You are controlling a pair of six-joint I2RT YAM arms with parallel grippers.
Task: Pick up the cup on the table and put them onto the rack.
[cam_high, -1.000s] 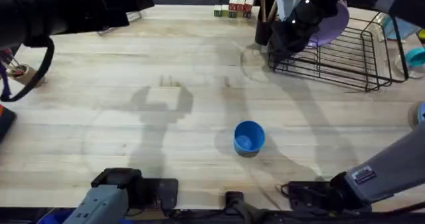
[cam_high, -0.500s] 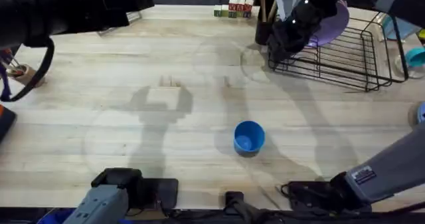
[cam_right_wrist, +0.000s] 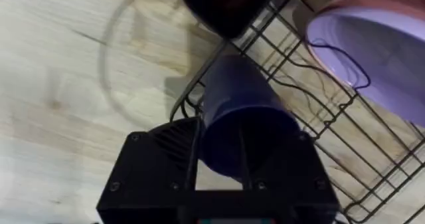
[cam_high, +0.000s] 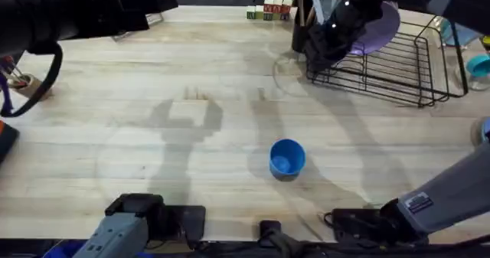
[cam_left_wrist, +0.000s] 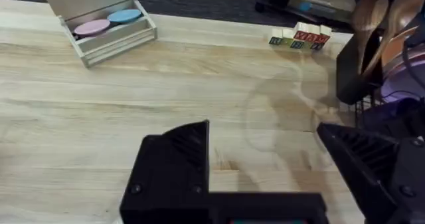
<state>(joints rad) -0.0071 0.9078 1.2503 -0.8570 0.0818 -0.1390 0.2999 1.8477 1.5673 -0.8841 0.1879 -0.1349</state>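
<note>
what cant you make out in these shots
- Right wrist: the dark cup in the right end effector hides the rack bars beneath it; contact unclear.
- Overhead: the blurred left arm covers the table corner.
- Left wrist: the blocks have lettering too small to read.

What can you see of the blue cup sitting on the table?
The blue cup is small, round and solid bright blue, plastic by its look, with no handle. It stands upright with its mouth open to the overhead camera and looks empty. It sits on the pale wooden table, near the front edge around the middle. Only the table touches it.
</note>
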